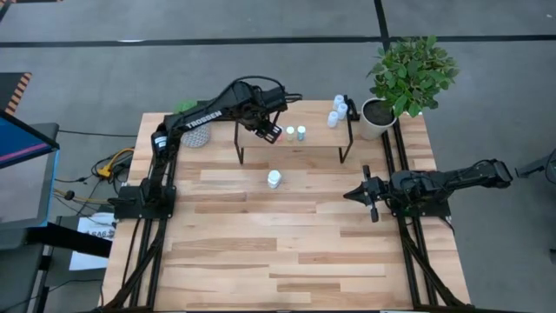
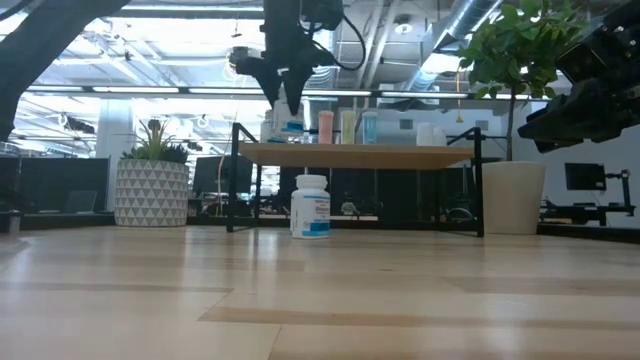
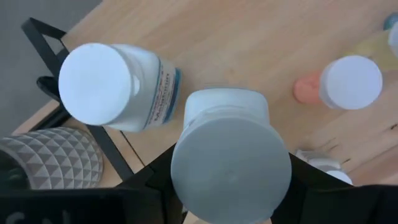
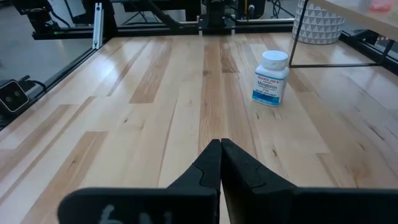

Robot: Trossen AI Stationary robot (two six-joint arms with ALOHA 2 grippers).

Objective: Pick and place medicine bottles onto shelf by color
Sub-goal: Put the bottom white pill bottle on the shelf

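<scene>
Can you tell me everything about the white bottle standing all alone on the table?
The bottle is a small white cylinder, plastic by the look of it, with a round white cap that is still on. A label with blue print and a blue band wraps its body. It stands upright on the wooden table, in front of the shelf and not under it. Nothing touches it but the tabletop. It sits between the two arms, and neither gripper is near it.
</scene>
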